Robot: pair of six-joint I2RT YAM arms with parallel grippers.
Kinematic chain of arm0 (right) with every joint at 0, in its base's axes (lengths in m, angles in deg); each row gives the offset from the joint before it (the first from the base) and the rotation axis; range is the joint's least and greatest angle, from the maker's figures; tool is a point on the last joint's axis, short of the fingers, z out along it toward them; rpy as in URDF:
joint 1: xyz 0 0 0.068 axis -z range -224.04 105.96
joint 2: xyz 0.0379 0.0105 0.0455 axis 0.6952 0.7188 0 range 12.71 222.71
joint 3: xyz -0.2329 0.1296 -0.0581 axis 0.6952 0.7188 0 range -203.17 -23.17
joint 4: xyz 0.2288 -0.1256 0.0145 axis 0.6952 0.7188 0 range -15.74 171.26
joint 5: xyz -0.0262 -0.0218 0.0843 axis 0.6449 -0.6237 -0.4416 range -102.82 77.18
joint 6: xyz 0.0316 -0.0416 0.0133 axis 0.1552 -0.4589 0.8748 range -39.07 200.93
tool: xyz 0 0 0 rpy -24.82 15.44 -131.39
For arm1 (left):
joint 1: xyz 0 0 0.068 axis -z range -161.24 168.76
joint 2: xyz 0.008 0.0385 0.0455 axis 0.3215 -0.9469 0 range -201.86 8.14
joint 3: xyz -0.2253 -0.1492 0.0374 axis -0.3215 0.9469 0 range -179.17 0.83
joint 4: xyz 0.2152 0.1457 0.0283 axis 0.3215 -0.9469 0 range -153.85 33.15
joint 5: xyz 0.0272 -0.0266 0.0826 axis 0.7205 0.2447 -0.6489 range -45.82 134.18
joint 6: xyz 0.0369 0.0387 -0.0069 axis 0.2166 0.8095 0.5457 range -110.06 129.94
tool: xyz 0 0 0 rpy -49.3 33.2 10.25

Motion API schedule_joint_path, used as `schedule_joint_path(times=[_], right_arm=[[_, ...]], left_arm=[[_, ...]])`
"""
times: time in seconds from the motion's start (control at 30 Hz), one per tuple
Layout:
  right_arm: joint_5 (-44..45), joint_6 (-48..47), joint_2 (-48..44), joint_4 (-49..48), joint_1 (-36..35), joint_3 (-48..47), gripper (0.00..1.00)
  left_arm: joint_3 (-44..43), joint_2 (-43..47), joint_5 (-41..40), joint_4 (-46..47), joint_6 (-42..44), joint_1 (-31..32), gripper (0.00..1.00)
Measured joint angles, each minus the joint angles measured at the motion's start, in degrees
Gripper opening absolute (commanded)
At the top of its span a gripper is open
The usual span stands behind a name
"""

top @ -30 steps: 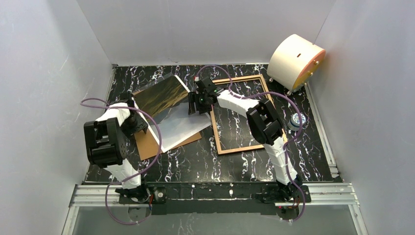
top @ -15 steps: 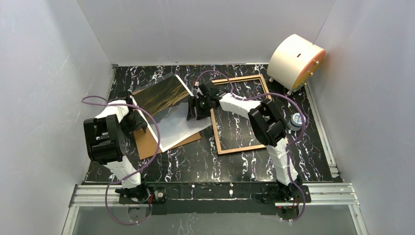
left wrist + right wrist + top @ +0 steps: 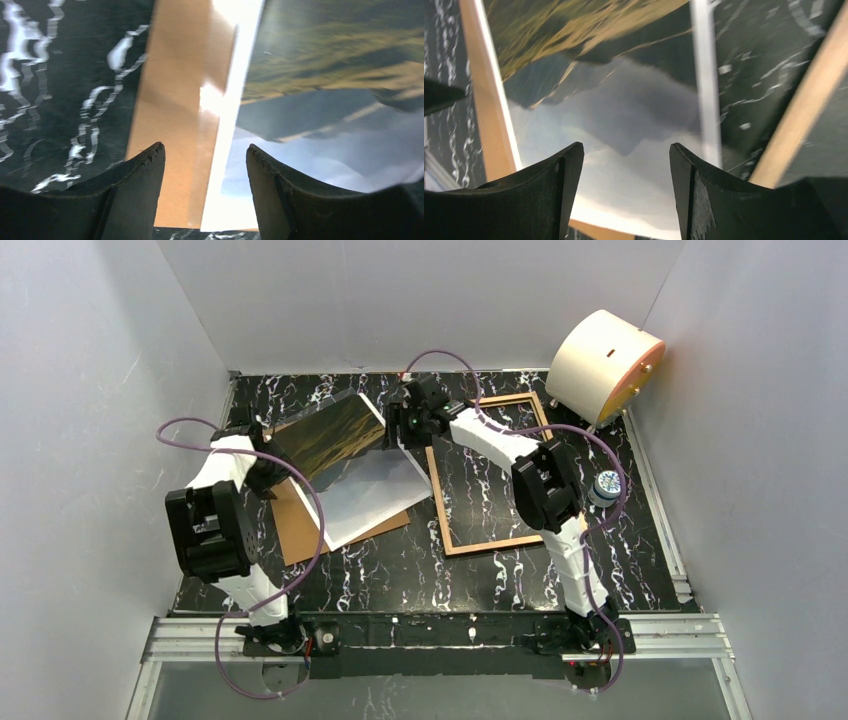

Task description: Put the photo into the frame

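Note:
The photo (image 3: 352,458), golden hills at its far end and pale sky at its near end, lies askew on a brown backing board (image 3: 292,530) left of centre. The frame (image 3: 438,502), light brown wood, lies flat to its right, with the marbled table showing through it. My left gripper (image 3: 266,458) is open and empty at the photo's left edge; its wrist view shows the board (image 3: 175,100) and photo (image 3: 320,75) under the gripper (image 3: 205,150). My right gripper (image 3: 402,432) is open and empty over the photo's far right edge, with the photo (image 3: 624,100) and frame edge (image 3: 804,115) below the gripper (image 3: 626,147).
A cream drum-shaped object (image 3: 603,365) stands at the back right corner. A small round bottle (image 3: 606,487) sits beside the frame's right edge. White walls close in the black marbled table (image 3: 400,570) on three sides.
My right gripper has moved from the photo's right edge toward the back. My left gripper has moved back along the photo's left edge. The photo and the frame have stayed put.

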Motion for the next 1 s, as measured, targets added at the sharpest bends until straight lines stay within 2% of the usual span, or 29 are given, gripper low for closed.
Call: schedule_joint_path(times=[0.27,0.63,0.8,1.0], right_arm=[[1.3,-1.5,7.3,1.2,3.7,-3.9,0.73],[0.9,-1.6,8.9,3.3,2.7,-6.7,0.71],[-5.4,-0.7,8.8,3.2,3.1,-5.8,0.71],[-16.6,2.7,6.2,2.3,3.0,0.4,0.70]], left_arm=[[1.4,0.3,14.9,5.0,-0.1,0.0,0.58],[4.3,0.2,20.3,7.1,-0.6,0.0,0.59],[4.3,0.2,20.8,7.6,-0.6,0.0,0.58],[4.3,-0.3,21.2,7.9,-0.6,0.1,0.58]])
